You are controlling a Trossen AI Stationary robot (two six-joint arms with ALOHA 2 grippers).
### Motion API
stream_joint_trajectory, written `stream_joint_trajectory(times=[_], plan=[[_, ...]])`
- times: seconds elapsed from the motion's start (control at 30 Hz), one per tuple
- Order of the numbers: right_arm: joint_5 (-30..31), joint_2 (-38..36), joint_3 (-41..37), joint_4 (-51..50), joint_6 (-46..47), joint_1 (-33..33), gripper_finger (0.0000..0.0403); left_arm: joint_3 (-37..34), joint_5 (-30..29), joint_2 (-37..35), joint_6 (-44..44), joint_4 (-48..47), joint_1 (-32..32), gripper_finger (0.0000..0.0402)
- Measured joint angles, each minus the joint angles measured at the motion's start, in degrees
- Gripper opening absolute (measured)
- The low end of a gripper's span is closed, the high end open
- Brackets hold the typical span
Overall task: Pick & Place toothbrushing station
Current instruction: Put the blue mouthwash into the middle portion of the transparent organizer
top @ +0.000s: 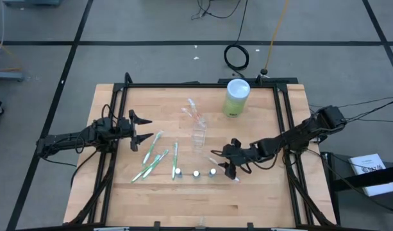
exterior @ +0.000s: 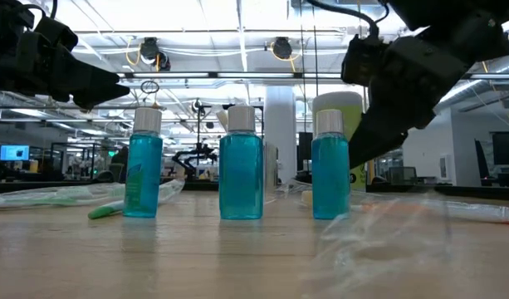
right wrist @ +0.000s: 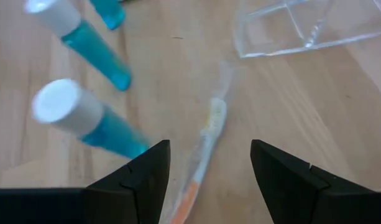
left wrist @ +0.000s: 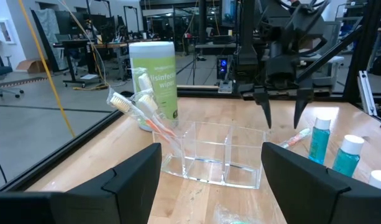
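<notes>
On the pale wooden table (top: 247, 199) stands a clear plastic holder (left wrist: 215, 155) with thin, glassy divided walls; two orange-and-white toothbrushes (left wrist: 137, 109) lean out of one end of it. Several slim green-and-white toothbrushes (top: 159, 157) lie loose on the wood near the left gripper (top: 143, 130), which hovers well apart from the holder with its dark fingers spread and nothing between them. Three small round bottles (exterior: 241, 162) of blue liquid with white caps stand in a row near the table's front edge. The right gripper (top: 231, 160) hangs just beside the last bottle, jaws spread, directly over a wrapped orange-and-white toothbrush (right wrist: 206, 146) lying flat on the wood. A tall lime-green canister (top: 236, 97) of wipes with a white lid stands behind the holder.
</notes>
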Motion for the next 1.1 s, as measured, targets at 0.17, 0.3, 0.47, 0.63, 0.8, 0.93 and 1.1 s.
stream_joint_trajectory(times=[0.17, 0.3, 0.47, 0.63, 0.8, 0.93, 1.1], plan=[[-3.0, -0.7, 0.0, -0.5, -2.9, 1.1, 0.0215, 0.0, 0.0, 0.0, 0.0, 0.0, 0.0, 0.0285], [-7.7, -0.7, 0.0, 1.9, -5.5, 2.8, 0.0215, 0.0, 0.0, 0.0, 0.0, 0.0, 0.0, 0.0285], [-7.5, -0.7, 0.0, 7.4, -9.2, 4.7, 0.0215, 0.0, 0.0, 0.0, 0.0, 0.0, 0.0, 0.0285], [-6.8, -0.7, 0.0, 13.6, -13.1, 4.7, 0.0215, 0.0, 0.0, 0.0, 0.0, 0.0, 0.0, 0.0285], [-2.9, -0.7, 0.0, 14.0, -16.6, 4.3, 0.0215, 0.0, 0.0, 0.0, 0.0, 0.0, 0.0, 0.0285], [-2.9, 0.4, 0.0, 15.0, -16.6, 4.1, 0.0215, 0.0, 0.0, 0.0, 0.0, 0.0, 0.0, 0.0285], [-4.5, 3.0, 0.0, 18.1, -16.5, 4.1, 0.0215, 0.0, 0.0, 0.0, 0.0, 0.0, 0.0, 0.0285]])
